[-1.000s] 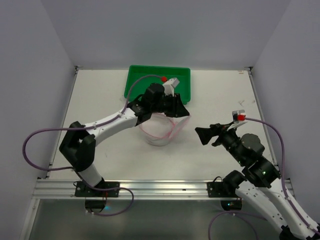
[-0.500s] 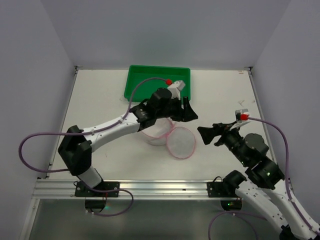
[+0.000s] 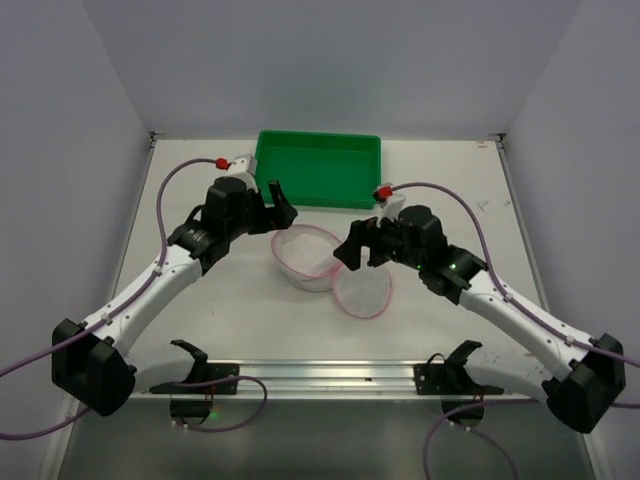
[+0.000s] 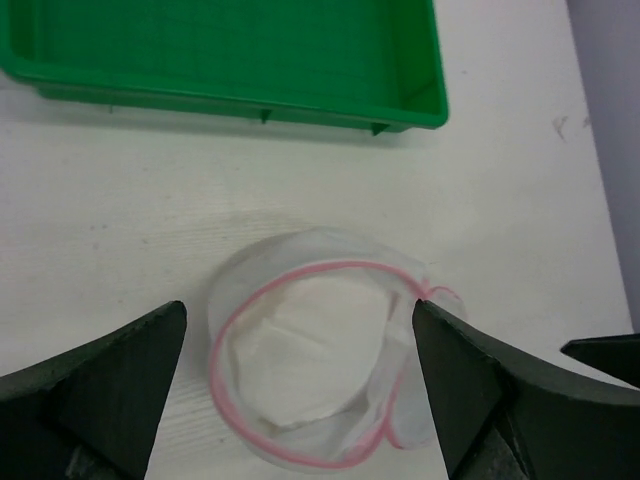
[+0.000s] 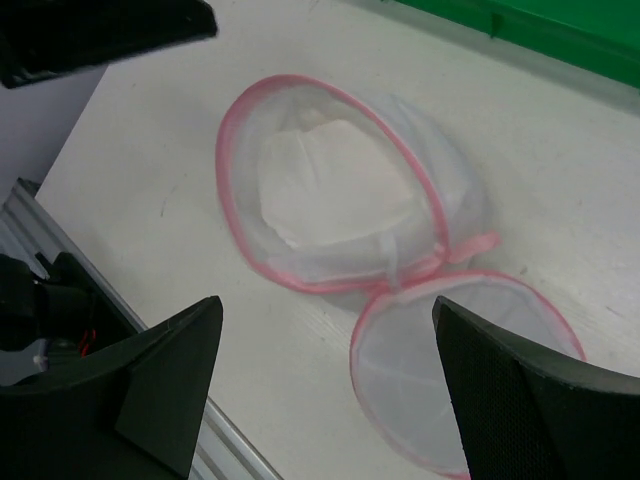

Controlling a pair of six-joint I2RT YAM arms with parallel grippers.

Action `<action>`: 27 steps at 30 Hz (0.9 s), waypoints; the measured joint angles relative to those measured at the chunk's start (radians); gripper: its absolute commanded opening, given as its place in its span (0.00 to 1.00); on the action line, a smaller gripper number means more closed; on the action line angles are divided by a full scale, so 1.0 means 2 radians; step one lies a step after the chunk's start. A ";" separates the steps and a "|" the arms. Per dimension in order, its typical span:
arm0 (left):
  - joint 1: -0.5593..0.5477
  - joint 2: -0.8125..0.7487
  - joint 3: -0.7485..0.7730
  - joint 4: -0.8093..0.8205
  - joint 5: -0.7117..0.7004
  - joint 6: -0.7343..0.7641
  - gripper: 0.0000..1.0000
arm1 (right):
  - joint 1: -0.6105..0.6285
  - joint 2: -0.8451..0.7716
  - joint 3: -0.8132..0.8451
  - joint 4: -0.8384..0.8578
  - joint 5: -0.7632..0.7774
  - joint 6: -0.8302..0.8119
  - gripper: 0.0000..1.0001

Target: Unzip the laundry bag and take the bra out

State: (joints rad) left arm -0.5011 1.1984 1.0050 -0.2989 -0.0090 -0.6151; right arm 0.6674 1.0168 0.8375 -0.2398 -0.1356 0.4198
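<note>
Unzip step looks done: laundry bag (image 3: 362, 292) lies open at frame centre on tabletop (image 3: 250, 320), lid half flopped to lower right. Bra (image 3: 303, 252), white, sits in upper-left half, not yet out.

My left gripper (image 3: 268, 203): wide, empty, upper left of bag. My right gripper (image 3: 358, 248): wide, empty, above hinge.

Next: lower into open half, pinch fabric only, not mesh.

Versus one second ago: left gripper released bag and backed off, lid fell open, right arm came in from right edge.
</note>
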 measured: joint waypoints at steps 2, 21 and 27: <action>0.018 -0.001 -0.024 -0.005 -0.002 0.008 0.94 | 0.025 0.042 0.022 0.014 0.002 -0.006 0.88; 0.031 0.021 -0.125 0.033 0.063 0.012 0.00 | 0.093 0.346 0.139 0.093 0.064 -0.042 0.88; 0.031 0.023 -0.148 0.061 0.109 0.007 0.00 | 0.095 0.360 0.139 0.106 0.114 -0.049 0.81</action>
State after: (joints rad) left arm -0.4385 1.2449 0.7082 -0.1768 0.2100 -0.6006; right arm 0.8566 1.7374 1.1164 -0.0280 0.0917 0.3225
